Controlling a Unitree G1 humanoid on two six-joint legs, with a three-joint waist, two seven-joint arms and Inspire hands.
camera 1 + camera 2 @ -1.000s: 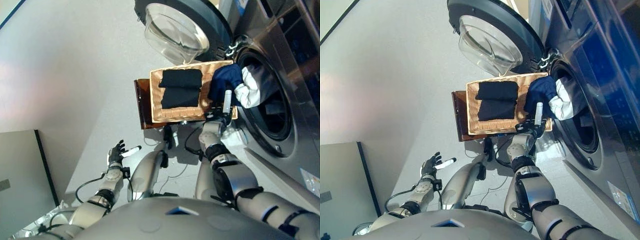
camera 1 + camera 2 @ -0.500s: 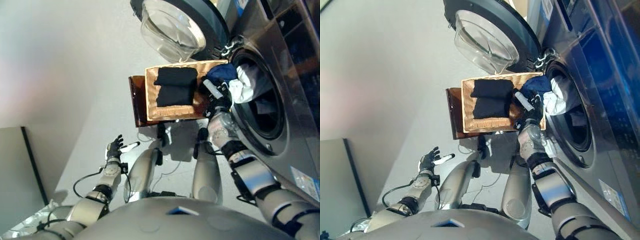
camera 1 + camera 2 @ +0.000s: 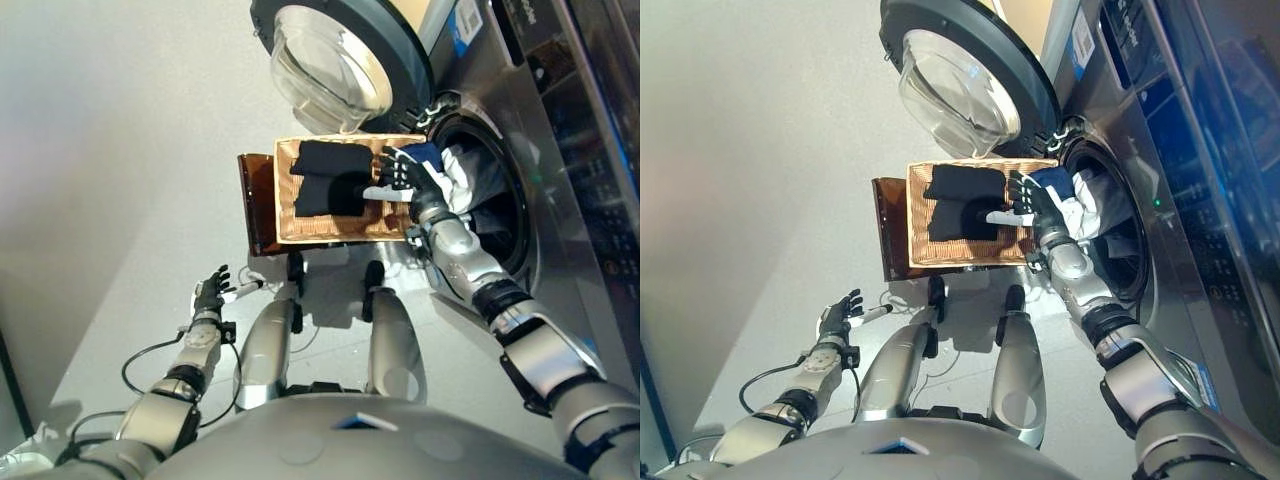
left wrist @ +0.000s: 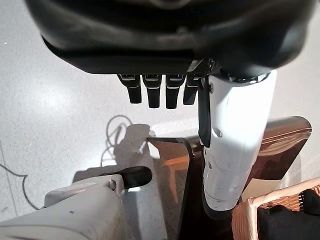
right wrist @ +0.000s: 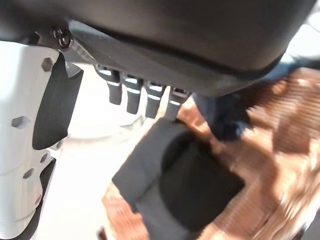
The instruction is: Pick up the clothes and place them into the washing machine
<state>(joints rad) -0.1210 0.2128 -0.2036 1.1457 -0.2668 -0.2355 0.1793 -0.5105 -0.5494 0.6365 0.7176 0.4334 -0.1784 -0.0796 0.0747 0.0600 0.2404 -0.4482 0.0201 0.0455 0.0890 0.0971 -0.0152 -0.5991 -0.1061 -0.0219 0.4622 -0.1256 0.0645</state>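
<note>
Folded black clothes (image 3: 330,180) lie in a wicker basket (image 3: 340,228) in front of the washing machine's open drum (image 3: 500,215). My right hand (image 3: 402,176) hovers open over the basket's drum-side end, fingers spread beside the black clothes, holding nothing. Its wrist view shows straight fingers (image 5: 150,97) above the black clothes (image 5: 185,185). A blue garment (image 3: 428,152) and a white one (image 3: 462,172) hang at the drum's mouth just past that hand. My left hand (image 3: 210,294) stays low over the floor, open and empty.
The round machine door (image 3: 335,60) stands swung open beyond the basket. The basket rests on a dark brown stand (image 3: 255,205), also seen in the left wrist view (image 4: 280,145). Light floor lies to the left.
My right hand has swung from the basket's near corner by the blue garment to above the basket, fingers still spread. The camera has shifted too. The left hand barely moved.
</note>
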